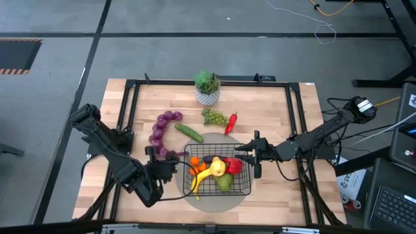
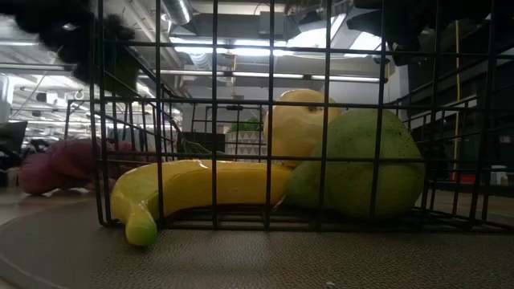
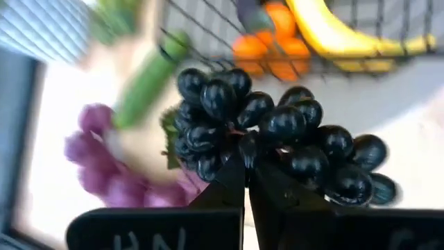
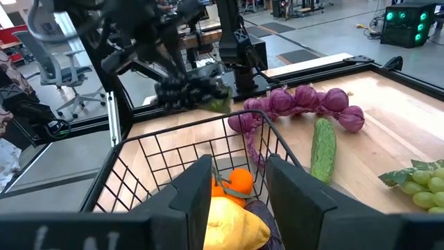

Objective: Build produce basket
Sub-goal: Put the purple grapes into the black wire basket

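Wooden tabletop (image 1: 273, 188) carries one round mat with one black wire basket (image 1: 242, 190) near the front edge, centre. Basket contents: one banana (image 1: 203, 178), one pear (image 1: 223, 183), one yellow fruit (image 1: 218, 167), one red pepper (image 1: 233, 165), a few orange pieces (image 1: 195, 167), one dark eggplant (image 1: 211, 158).

Step in hand: loading the black grapes (image 3: 277, 128). The left gripper (image 3: 246, 182), fingers clamped together on the bunch's stem, holds it just outside the basket's left wall. Next move, as judged: lift over the wall, then release.

The right gripper (image 4: 239, 182) hovers at the basket's right wall, fingers apart, empty.

Remaining toward the back edge: one purple onion string (image 1: 160, 127), one cucumber (image 1: 188, 132), one green grape bunch (image 1: 214, 117), one red pepper (image 1: 231, 122), one potted plant (image 1: 207, 87).
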